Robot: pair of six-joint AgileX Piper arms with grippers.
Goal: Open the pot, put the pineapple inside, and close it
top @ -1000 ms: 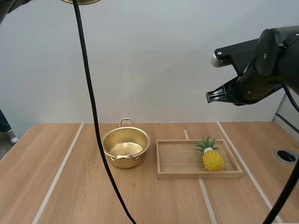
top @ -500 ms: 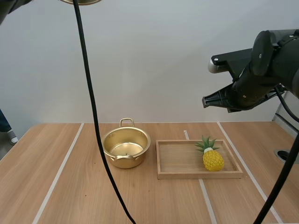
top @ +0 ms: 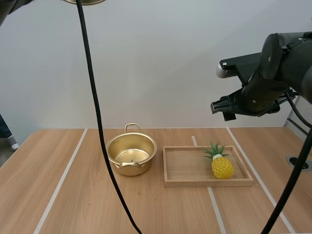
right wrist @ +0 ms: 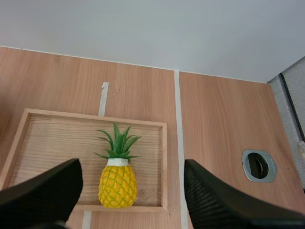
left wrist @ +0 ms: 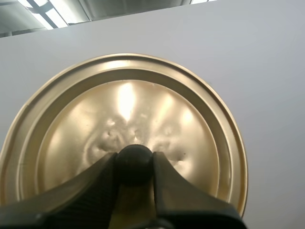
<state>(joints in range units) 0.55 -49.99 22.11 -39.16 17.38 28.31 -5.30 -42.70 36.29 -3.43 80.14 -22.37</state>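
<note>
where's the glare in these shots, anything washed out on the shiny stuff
Left wrist view: bright streaks of reflected light run across the dented lid, just above where the left gripper pinches it. High view: the pot gleams along its inner wall, but nothing is washed out. Right wrist view: flat, even light, with no glare on the pineapple or the tray.

High camera looks down over the pale wooden table [top: 58, 195]; right wrist, nearer, shares its shallow wooden tray [top: 185, 168] — left apparently faces upward.
</note>
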